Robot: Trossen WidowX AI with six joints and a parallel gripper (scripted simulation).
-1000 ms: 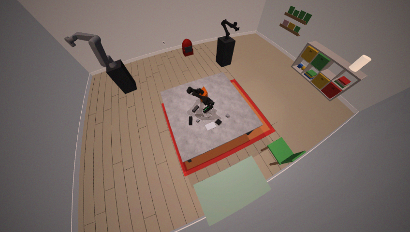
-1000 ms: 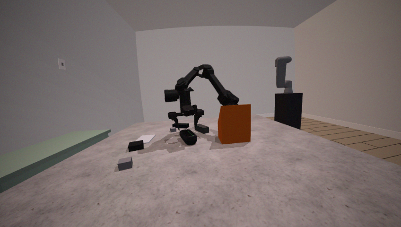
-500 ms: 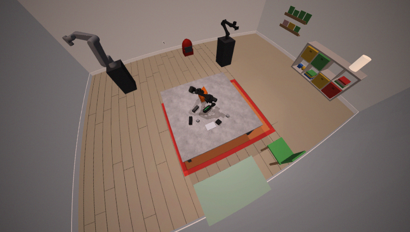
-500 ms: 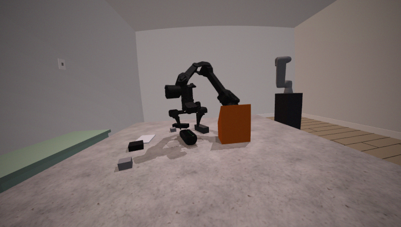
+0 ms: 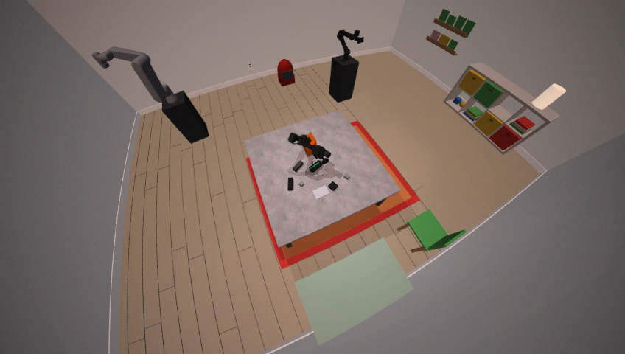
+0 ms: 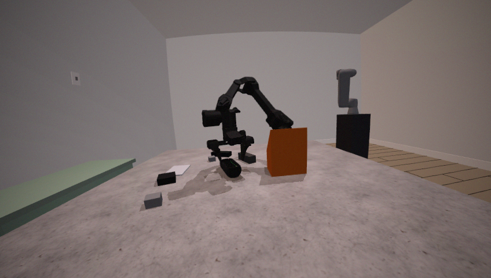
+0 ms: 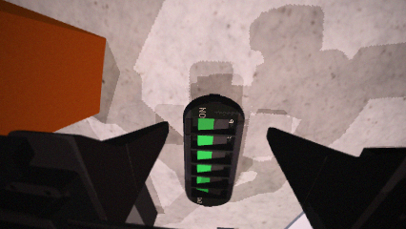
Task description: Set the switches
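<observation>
The dark grey controller unit [image 5: 315, 165] [image 6: 230, 167] [image 7: 210, 162] lies near the middle of the tabletop [image 5: 368, 175] [image 6: 310, 213] [image 7: 286, 24], switches facing up. In the wrist view, six rocker switches run in a row along its top, each showing a green end on the left and a dark end on the right; which ends are pressed down is hard to tell. The label underneath is hidden.

The gripper [image 5: 324, 160] [image 6: 231, 159] [image 7: 217, 129] is released, its fingers spread wide with nothing between them, hanging low around the unit's far end as the exterior view shows it. Whether a fingertip touches the casing cannot be told. The black arm [image 5: 302, 139] [image 6: 263, 99] arches over from beside an orange block [image 5: 310, 139] [image 6: 287, 151] [image 7: 52, 72], which stands between the unit and the tabletop's upper edge in the top view.

In that view, a dark oblong module [image 5: 298, 165] [image 6: 246, 157] and a black oblong module [image 5: 290, 184] [image 6: 222, 153] lie toward the left edge, with a small grey block [image 5: 301, 184] [image 6: 211, 158] beside the latter. Toward the lower edge are a white sheet [image 5: 320, 192] [image 6: 178, 169] [image 7: 300, 223] and a squarish black module [image 5: 332, 186] [image 6: 167, 178]; another grey block [image 5: 346, 176] [image 6: 153, 200] sits toward the right edge.
</observation>
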